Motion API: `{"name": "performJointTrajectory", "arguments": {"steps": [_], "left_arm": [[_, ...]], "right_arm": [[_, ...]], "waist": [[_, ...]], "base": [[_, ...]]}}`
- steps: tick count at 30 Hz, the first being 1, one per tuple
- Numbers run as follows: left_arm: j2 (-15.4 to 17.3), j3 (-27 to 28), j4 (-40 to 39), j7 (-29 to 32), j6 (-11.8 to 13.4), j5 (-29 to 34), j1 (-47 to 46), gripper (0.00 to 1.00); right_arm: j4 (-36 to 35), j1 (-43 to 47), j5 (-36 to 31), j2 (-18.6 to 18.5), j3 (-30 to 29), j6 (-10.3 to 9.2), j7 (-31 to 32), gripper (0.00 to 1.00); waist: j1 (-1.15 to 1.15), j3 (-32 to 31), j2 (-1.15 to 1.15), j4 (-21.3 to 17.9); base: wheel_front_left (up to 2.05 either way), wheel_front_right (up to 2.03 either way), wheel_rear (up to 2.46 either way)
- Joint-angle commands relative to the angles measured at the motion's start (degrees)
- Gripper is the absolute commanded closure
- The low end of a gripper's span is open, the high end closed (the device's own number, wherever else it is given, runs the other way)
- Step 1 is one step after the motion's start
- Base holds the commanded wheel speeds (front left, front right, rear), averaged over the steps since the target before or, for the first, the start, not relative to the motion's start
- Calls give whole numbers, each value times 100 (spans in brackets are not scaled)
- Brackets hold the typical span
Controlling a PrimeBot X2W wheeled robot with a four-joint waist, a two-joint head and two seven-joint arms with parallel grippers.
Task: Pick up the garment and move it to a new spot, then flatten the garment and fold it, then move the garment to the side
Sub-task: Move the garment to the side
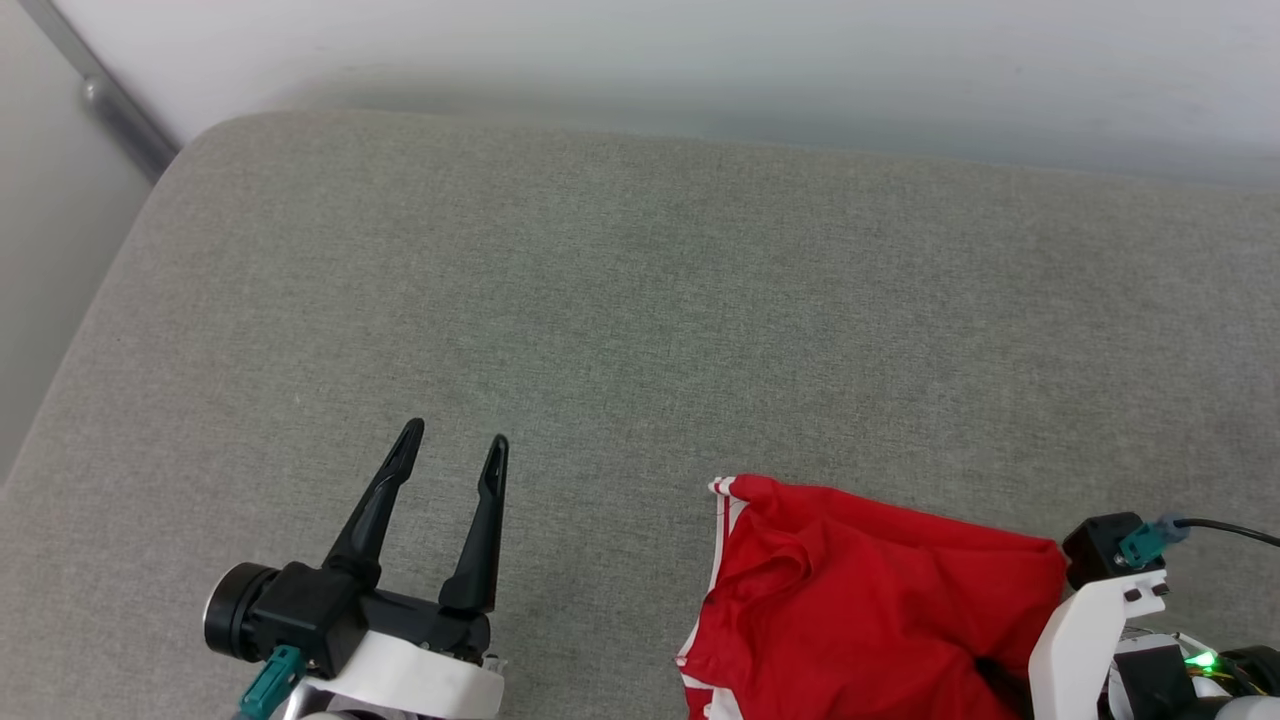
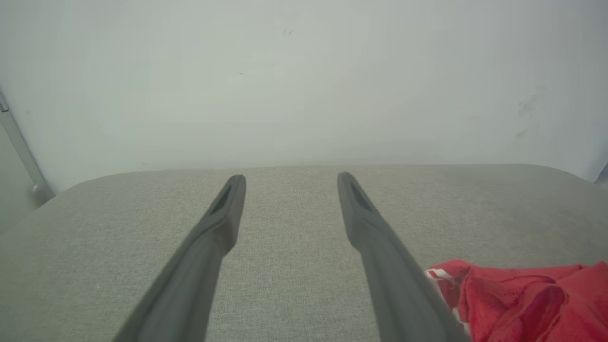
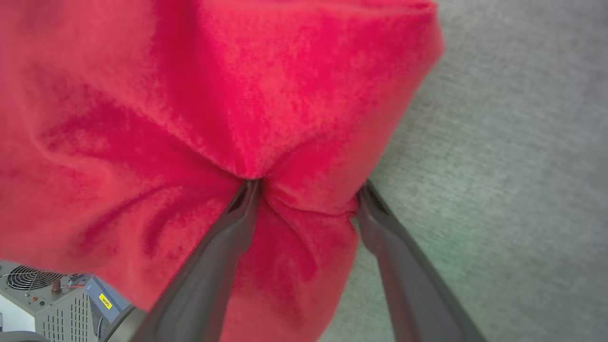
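Nearest, at the cushion's front edge, the garment [image 1: 860, 600] is seen bunched into a red heap, with white-striped trim shown along its left side. The right gripper [image 3: 308, 186] is pushed into this heap; its fingers are spread wide, a fold of red cloth is gathered between the tips, and no clamping is seen. Its white wrist bracket [image 1: 1090, 620] is angled in from the right. Beneath the cloth a grey vented unit [image 3: 42, 304] carries a yellow label [image 3: 105, 300], whose writing cannot be read. To the left, the left gripper [image 1: 455, 438] is held well above the grey cushion [image 1: 640, 280], fingers apart and nothing between them. Farther back, a pale wall [image 1: 700, 60] and a slanted metal bar [image 1: 100, 100] are visible.
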Motion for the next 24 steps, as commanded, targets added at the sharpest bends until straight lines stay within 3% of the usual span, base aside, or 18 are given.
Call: {"name": "performJointTrajectory", "arguments": {"steps": [1,3,4,5,6,12,20,24], "left_arm": [[-5,-13,17,-12,-8,14,-78,0],[-10,-23,28,-12,-8,11,-88,0],[-15,-27,36,-12,-7,8,-96,0],[-16,-32,42,-12,-8,2,-102,0],[-15,-39,48,-12,-8,-2,-105,0],[-4,-160,82,-12,-8,-4,-119,0],[-63,-695,120,-12,-8,64,-187,0],[-95,-928,91,-12,-8,104,-357,0]], "right_arm": [[315,43,-34,103,127,-1,-19,0],[537,36,-28,179,242,-1,-107,0],[623,21,-9,204,297,0,-161,59],[700,-2,-3,218,335,4,-210,96],[757,-36,-13,200,392,6,-263,100],[552,-487,-153,-238,687,-4,-667,100],[-131,-1548,-703,-1882,1918,-4,-768,100],[-381,-2187,-621,-2710,2456,-4,-711,100]], "waist": [[0,17,-1,35],[0,23,-1,55],[0,26,-1,61],[0,24,-1,64],[0,20,-1,65],[0,-40,-1,-105],[0,3,-1,-912],[0,286,-1,-1460]], "base": [[0,0,0],[0,0,0],[0,0,0],[0,0,0],[0,0,0],[0,0,0],[0,0,0],[0,0,0]]}}
